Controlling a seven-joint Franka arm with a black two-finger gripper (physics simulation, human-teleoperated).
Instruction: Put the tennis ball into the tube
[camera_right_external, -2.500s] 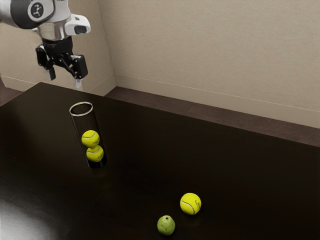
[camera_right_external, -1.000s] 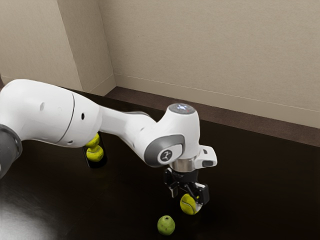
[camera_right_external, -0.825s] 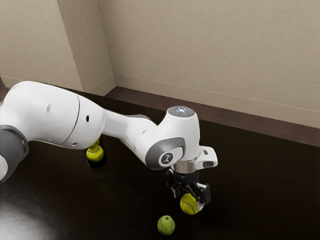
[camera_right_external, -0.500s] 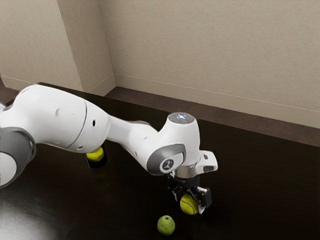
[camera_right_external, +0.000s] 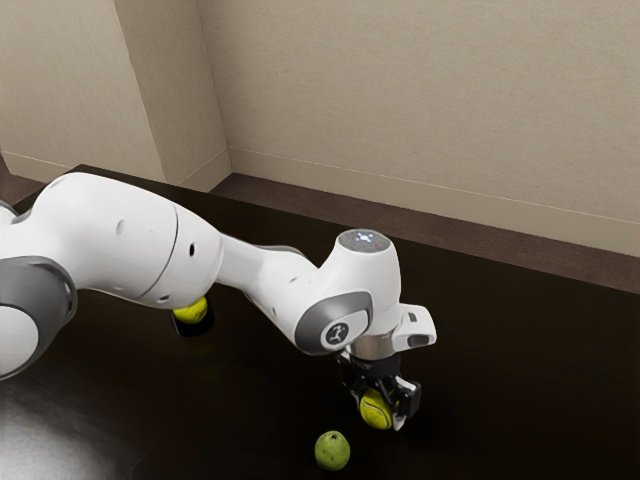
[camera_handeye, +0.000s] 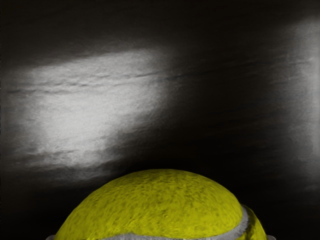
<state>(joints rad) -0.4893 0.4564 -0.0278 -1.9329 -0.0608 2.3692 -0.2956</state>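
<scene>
Exterior view: Jaws grip a tennis ball (camera_right_external: 375, 409) near the worktop (camera_right_external: 510, 350), where an off-centre pinch could cause slipping.

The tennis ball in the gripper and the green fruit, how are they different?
The tennis ball is bright yellow; the fruit is dull green. The ball has a pale curved line; the fruit has a dark spot on top. The gripper holds the ball; the fruit sits free on the table. Both are roundish.
</scene>
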